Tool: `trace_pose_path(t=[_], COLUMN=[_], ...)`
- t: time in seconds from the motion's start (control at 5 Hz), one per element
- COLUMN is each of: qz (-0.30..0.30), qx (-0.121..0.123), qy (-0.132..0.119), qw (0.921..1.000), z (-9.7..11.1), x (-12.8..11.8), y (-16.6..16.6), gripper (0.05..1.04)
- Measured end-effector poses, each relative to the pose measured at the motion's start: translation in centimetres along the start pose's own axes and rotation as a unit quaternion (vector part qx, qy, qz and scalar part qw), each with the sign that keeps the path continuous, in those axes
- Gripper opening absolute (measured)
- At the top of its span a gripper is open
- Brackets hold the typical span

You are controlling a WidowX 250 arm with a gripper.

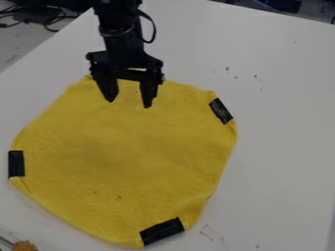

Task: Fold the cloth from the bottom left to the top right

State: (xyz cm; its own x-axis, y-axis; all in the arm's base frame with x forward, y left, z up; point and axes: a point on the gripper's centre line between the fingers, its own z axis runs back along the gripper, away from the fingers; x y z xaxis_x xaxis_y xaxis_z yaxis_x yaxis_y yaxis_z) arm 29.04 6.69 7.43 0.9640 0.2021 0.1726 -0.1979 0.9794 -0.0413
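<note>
My gripper (129, 102) hangs down from the top of the view over the upper edge of the yellow cloth (124, 147). Its two fingers stand apart with nothing but cloth visible below them. The cloth lies spread out on the white table, with black patches at its left edge, its bottom and its upper right. Small folds show at the lower right side and near the left patch. Whether the fingertips touch the cloth I cannot tell.
The white table (281, 122) extends to the right of the cloth, with small dark specks on it. An orange-brown object (25, 245) sits at the bottom left corner. Black cables (49, 19) lie beyond the table at the upper left.
</note>
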Motion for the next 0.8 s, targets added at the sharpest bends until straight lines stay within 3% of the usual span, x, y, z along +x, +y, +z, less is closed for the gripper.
trace_pose_path(t=[0.2, 0.4, 0.8], qz=[0.054, 0.071, 0.079], qx=[0.014, 0.047, 0.152], qy=[-0.018, -0.012, -0.005], qw=[0.9983, 0.9963, 0.9852], z=[0.3, 0.0, 0.6], x=[-3.2, -5.7, -7.6], y=[3.2, 5.5, 10.0], gripper=[1.001, 1.001, 1.001])
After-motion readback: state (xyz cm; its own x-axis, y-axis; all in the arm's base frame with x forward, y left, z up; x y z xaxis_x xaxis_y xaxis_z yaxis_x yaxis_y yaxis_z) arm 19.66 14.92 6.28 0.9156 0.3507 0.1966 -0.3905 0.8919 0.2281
